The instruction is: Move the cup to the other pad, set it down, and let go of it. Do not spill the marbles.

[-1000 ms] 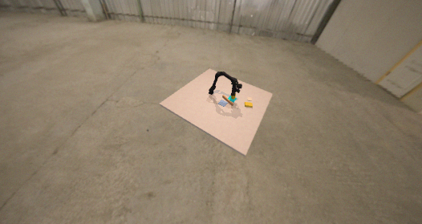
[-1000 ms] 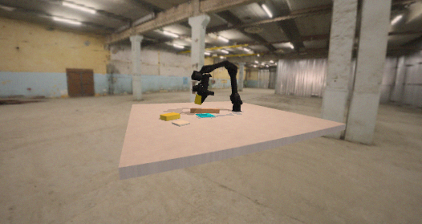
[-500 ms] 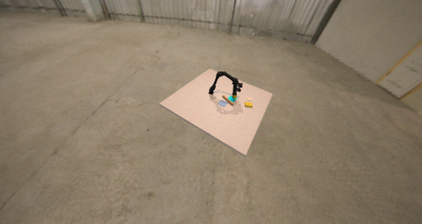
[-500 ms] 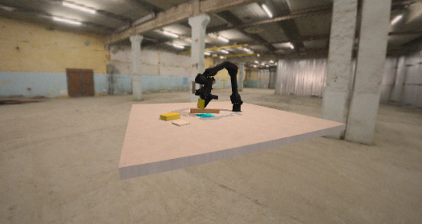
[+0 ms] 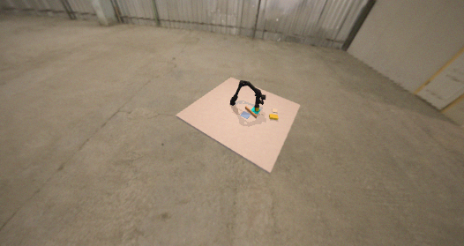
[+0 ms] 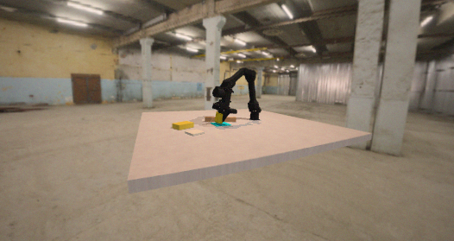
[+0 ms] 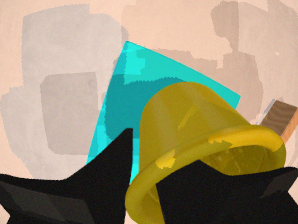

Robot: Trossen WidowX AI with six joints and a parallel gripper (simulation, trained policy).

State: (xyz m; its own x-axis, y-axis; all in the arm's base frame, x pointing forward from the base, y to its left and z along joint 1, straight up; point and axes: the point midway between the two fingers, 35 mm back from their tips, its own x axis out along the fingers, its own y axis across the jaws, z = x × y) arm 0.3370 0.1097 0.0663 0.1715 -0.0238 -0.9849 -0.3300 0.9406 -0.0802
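Note:
The yellow cup [image 5: 257,109] [image 6: 219,117] [image 7: 185,107] is upright or nearly so over the cyan pad [image 5: 259,111] [image 6: 227,124] [image 7: 137,52]. Its base is at or just above the pad; the views do not show whether they touch. My gripper [image 7: 141,134] is shut on the cup's wall, one black finger outside and the other over the rim into the cup. The marbles cannot be made out; the finger hides much of the cup's inside. The blue pad [image 5: 245,115] lies across the wooden bar from the cyan one.
The wooden bar [image 5: 250,111] [image 6: 208,119] [image 7: 283,120] lies between the two pads, close to the cup. A yellow block [image 5: 273,116] [image 6: 183,125] and a small pale tile [image 5: 274,111] [image 6: 194,132] lie beyond the cyan pad, away from the bar.

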